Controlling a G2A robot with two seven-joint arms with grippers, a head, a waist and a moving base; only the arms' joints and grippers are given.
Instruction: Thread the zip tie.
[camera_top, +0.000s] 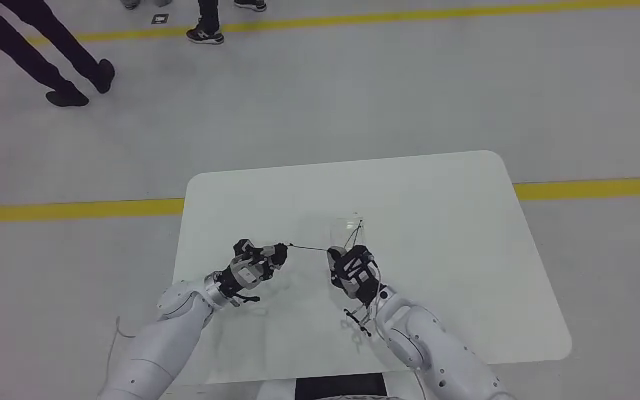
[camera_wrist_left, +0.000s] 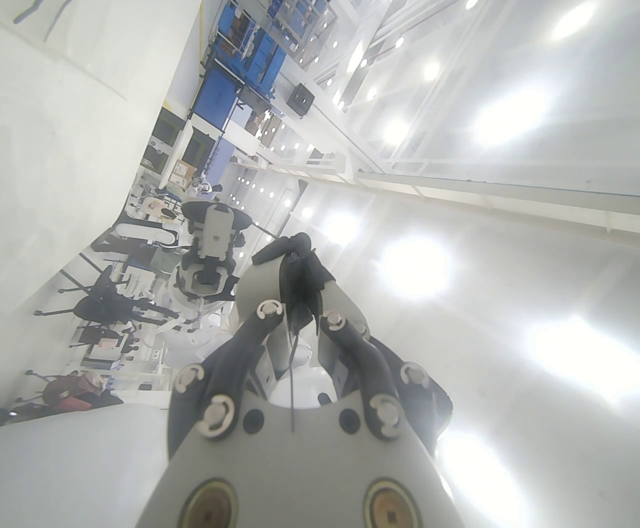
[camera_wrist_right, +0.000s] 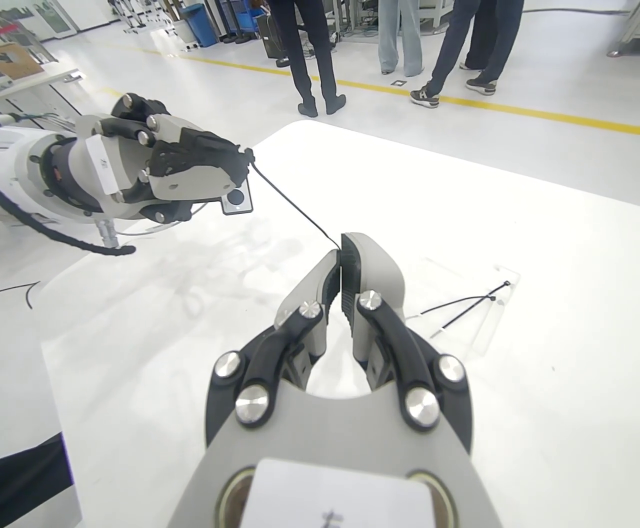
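The left gripper (camera_wrist_right: 242, 159) is pinching one end of a thin black plastic zip tie (camera_wrist_right: 290, 200) between closed fingers, and the right gripper (camera_wrist_right: 341, 260) is clamping the other end, its pads pressed together on the strap. The tie is hanging stretched between them, above the white rounded table (camera_wrist_right: 450, 190). Two more black ties (camera_wrist_right: 465, 304) are lying on a clear plastic sheet (camera_wrist_right: 492, 325) near the right gripper.
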